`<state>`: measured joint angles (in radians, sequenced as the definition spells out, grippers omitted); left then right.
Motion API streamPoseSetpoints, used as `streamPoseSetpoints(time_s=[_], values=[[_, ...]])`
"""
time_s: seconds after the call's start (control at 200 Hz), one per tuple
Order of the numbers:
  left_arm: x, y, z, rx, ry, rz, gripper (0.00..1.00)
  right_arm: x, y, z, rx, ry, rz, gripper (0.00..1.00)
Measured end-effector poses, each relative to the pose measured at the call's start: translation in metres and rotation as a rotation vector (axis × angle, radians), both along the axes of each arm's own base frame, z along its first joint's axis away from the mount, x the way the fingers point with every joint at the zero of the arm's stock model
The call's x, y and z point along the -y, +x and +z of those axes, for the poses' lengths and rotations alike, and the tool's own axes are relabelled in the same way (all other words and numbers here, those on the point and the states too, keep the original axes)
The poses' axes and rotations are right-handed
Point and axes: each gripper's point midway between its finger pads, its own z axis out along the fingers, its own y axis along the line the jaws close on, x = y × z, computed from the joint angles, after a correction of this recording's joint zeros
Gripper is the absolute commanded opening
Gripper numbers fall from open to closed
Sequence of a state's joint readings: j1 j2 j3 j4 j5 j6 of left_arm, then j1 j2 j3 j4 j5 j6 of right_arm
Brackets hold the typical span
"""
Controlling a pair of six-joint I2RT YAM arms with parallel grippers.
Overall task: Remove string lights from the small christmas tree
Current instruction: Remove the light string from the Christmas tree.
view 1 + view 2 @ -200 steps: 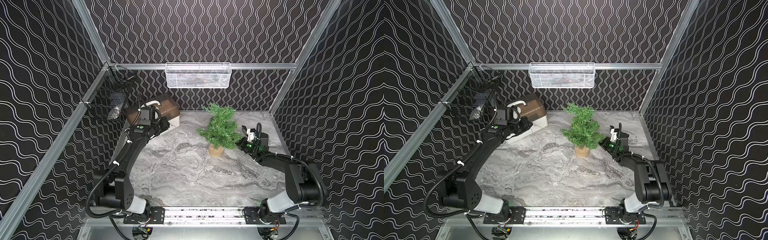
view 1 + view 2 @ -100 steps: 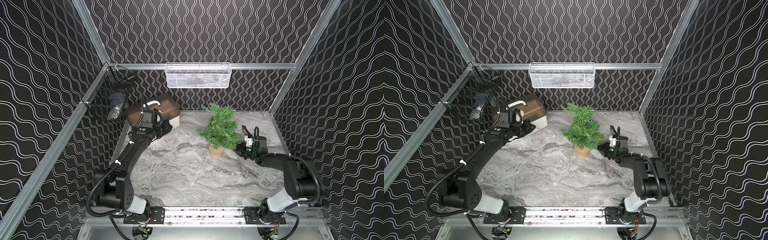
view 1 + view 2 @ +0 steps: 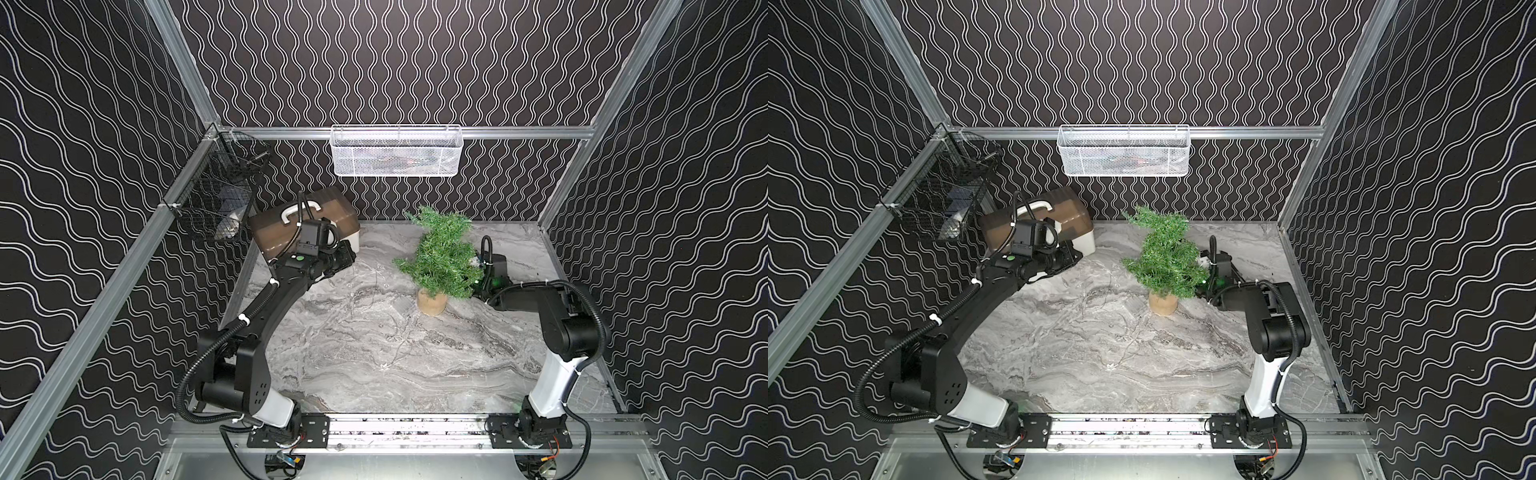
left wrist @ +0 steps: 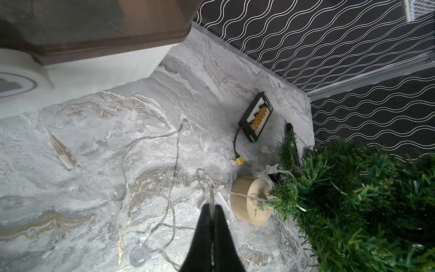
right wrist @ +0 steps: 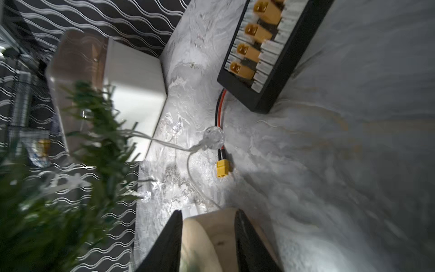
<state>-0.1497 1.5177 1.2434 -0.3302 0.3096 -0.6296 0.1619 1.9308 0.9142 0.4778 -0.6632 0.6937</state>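
In front of the small christmas tree (image 3: 444,257), most of the string lights (image 4: 139,255) lie looped on the table (image 3: 374,374), already off the branches. Left of the tree, the left gripper (image 4: 211,207) is pinched tight on the wire, and one strand runs straight into the foliage. At the tree's base, the right gripper (image 5: 208,216) stands with jaws apart astride it, probably to steady it.

The right gripper (image 5: 207,213) is seen with its jaws parted, the tan base (image 5: 207,237) of the small christmas tree (image 5: 70,188) framed between them. The string lights (image 5: 213,139) are draped from the blurred branches across the worktop (image 5: 329,164), beside a yellow plug (image 5: 222,168) wired to a black connector board (image 5: 270,54).
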Motion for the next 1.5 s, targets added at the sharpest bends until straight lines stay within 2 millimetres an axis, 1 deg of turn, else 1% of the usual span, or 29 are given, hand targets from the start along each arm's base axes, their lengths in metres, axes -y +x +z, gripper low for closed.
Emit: streamPoseSetpoints(time_s=[0.07, 0.13, 0.355, 0.49, 0.55, 0.656, 0.746, 0.821, 0.871, 0.946, 1.051, 1.151, 1.296, 1.411, 1.496], values=[[0.000, 0.000, 0.001, 0.003, 0.000, 0.000, 0.00, 0.000, 0.002, -0.010, -0.017, -0.008, -0.002, 0.39], [0.000, 0.001, 0.003, 0.005, 0.001, 0.002, 0.00, 0.000, 0.003, -0.014, -0.019, -0.014, 0.000, 0.40], [-0.002, 0.001, 0.003, 0.006, 0.008, 0.007, 0.00, -0.015, 0.013, -0.005, 0.045, -0.029, 0.038, 0.40], [-0.002, 0.001, 0.003, 0.006, 0.008, 0.007, 0.00, -0.017, 0.015, -0.009, 0.048, -0.038, 0.041, 0.40], [-0.002, 0.001, 0.003, 0.005, 0.009, 0.008, 0.00, -0.019, 0.017, -0.014, 0.041, -0.040, 0.042, 0.39], [-0.003, 0.001, 0.002, 0.001, 0.013, 0.012, 0.00, -0.021, 0.019, -0.027, 0.017, -0.053, 0.038, 0.32], [-0.003, 0.000, 0.001, -0.004, 0.014, 0.013, 0.00, -0.017, 0.024, -0.031, 0.016, -0.076, 0.010, 0.18], [-0.004, -0.001, -0.001, -0.013, 0.017, 0.013, 0.00, -0.008, 0.023, -0.034, -0.001, -0.106, -0.043, 0.09], [-0.005, -0.002, -0.002, -0.016, 0.020, 0.016, 0.00, 0.000, 0.021, -0.033, -0.010, -0.124, -0.082, 0.05], [-0.007, -0.001, -0.002, -0.014, 0.027, 0.018, 0.00, 0.010, 0.017, -0.023, 0.006, -0.149, -0.135, 0.00], [-0.009, -0.001, -0.001, -0.008, 0.034, 0.017, 0.00, 0.020, 0.011, -0.010, 0.024, -0.168, -0.187, 0.00], [-0.010, -0.001, 0.000, -0.006, 0.034, 0.019, 0.00, 0.028, 0.001, -0.003, 0.027, -0.184, -0.214, 0.00], [-0.010, -0.001, 0.000, -0.006, 0.033, 0.019, 0.00, 0.037, -0.018, 0.010, 0.029, -0.198, -0.235, 0.00], [-0.010, -0.001, 0.000, -0.006, 0.033, 0.018, 0.00, 0.046, -0.034, 0.024, 0.036, -0.211, -0.237, 0.00], [-0.010, -0.001, 0.001, -0.003, 0.030, 0.017, 0.00, 0.048, -0.045, 0.033, 0.031, -0.203, -0.227, 0.00]])
